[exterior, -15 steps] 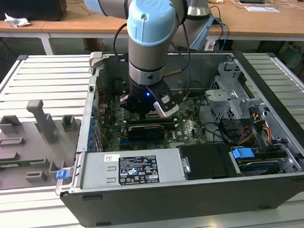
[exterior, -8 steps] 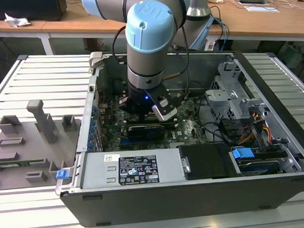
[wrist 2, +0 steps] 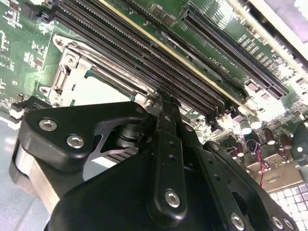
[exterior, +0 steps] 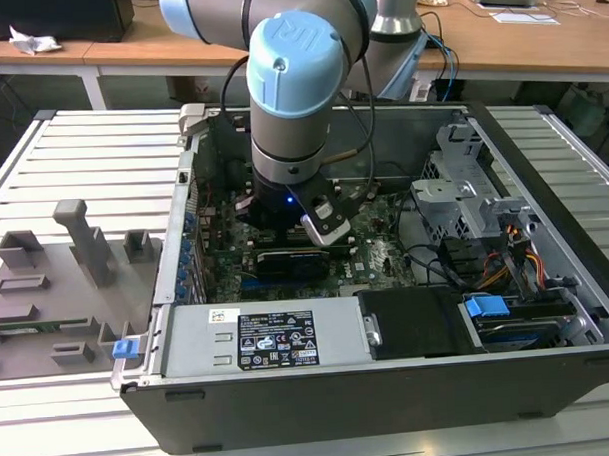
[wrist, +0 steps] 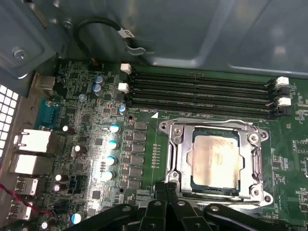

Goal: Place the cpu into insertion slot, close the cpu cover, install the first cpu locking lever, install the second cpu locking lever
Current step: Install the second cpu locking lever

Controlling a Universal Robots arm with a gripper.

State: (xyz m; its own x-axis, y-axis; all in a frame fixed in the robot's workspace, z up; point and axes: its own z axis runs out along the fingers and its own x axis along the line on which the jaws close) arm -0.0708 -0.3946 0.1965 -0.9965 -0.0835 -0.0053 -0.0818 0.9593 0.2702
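Slatted tabletop [exterior: 92, 155] carries an open PC case [exterior: 390, 385]; motherboard [wrist: 86, 120] lies inside. cpu [wrist: 215, 161] sits in the slot [wrist: 175, 163], cover [wrist: 214, 126] closed over it. Tool [wrist: 166, 190] at the slot's edge, fingers [wrist 2: 166, 144] together, holding nothing.

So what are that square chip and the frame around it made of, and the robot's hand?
The cpu has a shiny, warm silvery face, probably metal. The cpu cover around it looks like bright bare steel, glinting along its edges. The hand looks like black matte metal or hard plastic, joined with silvery screws; which one is hard to say.
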